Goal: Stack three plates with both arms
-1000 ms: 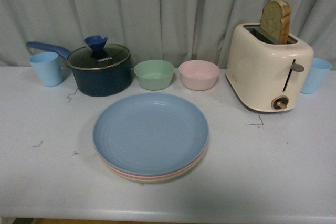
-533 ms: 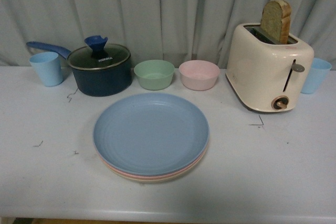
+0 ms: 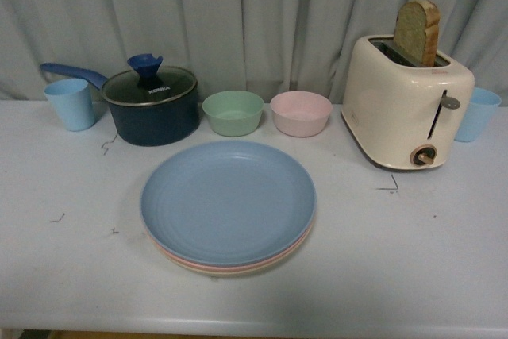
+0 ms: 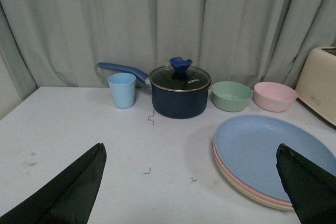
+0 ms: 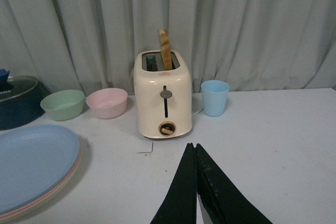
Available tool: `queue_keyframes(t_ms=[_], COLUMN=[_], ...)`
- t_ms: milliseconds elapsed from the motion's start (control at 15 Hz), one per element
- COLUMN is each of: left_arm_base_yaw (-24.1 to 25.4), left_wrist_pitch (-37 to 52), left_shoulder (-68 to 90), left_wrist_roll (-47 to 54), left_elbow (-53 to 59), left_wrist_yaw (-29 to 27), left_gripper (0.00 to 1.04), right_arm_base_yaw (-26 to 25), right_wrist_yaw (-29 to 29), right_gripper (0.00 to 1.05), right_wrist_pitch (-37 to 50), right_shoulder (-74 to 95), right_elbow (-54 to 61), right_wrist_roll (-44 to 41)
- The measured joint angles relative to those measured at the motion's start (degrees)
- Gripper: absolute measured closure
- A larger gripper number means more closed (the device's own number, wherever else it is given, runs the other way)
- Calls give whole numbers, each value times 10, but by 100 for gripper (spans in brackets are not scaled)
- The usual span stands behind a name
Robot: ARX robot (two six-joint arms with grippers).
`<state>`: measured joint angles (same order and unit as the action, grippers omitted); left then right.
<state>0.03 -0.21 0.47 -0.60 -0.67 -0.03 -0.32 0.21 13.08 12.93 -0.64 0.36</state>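
Left gripper (image 4: pixel 191 182): black fingers (image 4: pixel 68 192) spread wide, nothing between them, hanging above the white tabletop (image 4: pixel 79 129). Right gripper (image 5: pixel 196 153): black fingers (image 5: pixel 178 195) pressed together at the tips, nothing held, also above bare table.

Neither arm shows in the front view.

Task items: the three round matte plates sit stacked, beside the left gripper's far finger in the left wrist view. Light blue ringed plate (image 3: pixel 228 200) on top, pink plate (image 3: pixel 238 266) under it showing only its rim, cream-beige plate (image 3: pixel 262 268) at the bottom, also rim only. Stack looks well centred, rims nearly aligned. The right wrist view catches the same stack's edge off to the side of the shut fingers, well apart from them.

Beyond the left fingers, toward the grey curtain (image 3: pixel 254 13): dark blue saucepan with glass lid and blue knob (image 4: pixel 180 92), its long blue handle pointing at a light blue plastic cup (image 4: pixel 122 89) standing just beside it. Then small mint-green bowl (image 4: pixel 231 95) and small pink bowl (image 4: pixel 275 96), side by side, near but not touching.

Beyond the right fingers: cream toaster (image 5: pixel 163 94) with a bread slice (image 5: pixel 165 49) sticking up from one slot, lever up. A second light blue cup (image 5: pixel 214 97) stands just beside the toaster, on the side away from the bowls.
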Motion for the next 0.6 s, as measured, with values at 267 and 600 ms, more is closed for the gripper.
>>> queue_keyframes(t_ms=[267, 600], left_arm_base_yaw=[0, 0], left_wrist_pitch=[0, 0], left_shoulder=[0, 0], left_wrist_roll=[0, 0], left_elbow=[0, 0], left_wrist_yaw=[0, 0], left_gripper=[7, 7], right_arm_base_yaw=[0, 0], right_wrist_yaw=[0, -2], right_gripper=[103, 85], right_wrist_pitch=[-76, -133], right_shoulder=[-59, -127], right_elbow=[-1, 0], right_wrist_roll=[0, -1])
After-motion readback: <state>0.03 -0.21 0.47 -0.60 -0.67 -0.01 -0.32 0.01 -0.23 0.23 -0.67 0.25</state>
